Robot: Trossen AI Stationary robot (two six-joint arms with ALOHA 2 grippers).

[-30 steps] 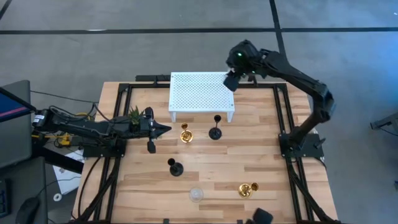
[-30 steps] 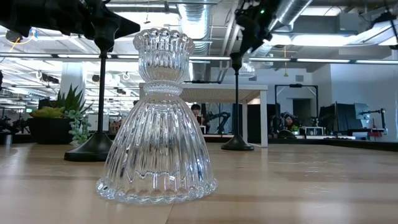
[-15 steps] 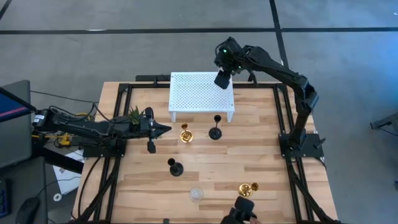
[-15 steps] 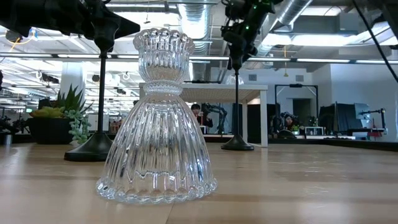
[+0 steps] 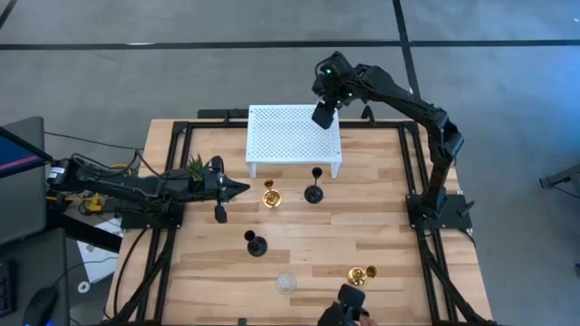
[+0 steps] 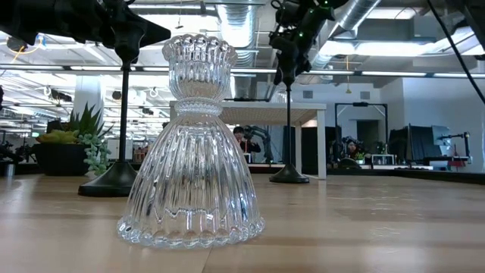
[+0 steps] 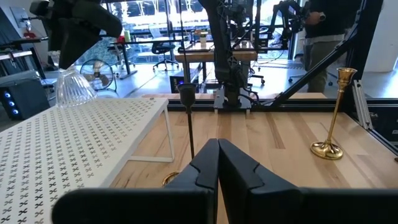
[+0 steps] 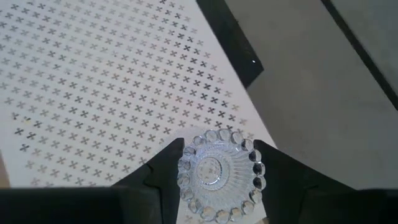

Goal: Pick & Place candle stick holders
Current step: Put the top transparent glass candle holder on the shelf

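One clear glass holder (image 8: pixel 219 173) is clamped between the right gripper (image 5: pixel 323 115) fingers, held over the far right corner of the white perforated shelf (image 5: pixel 285 134), close to its edges; most of the shelf top is bare. A black holder (image 5: pixel 314 191) and a gold holder (image 5: pixel 270 196) are seen just in front of the shelf. The left gripper (image 5: pixel 237 187) is parked at the table's left with fingers closed on nothing.

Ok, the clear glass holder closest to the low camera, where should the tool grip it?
Grip the glass holder at its narrow waist, under the scalloped cup. It stands upright on a wide ribbed bell, so come straight down, a finger either side.
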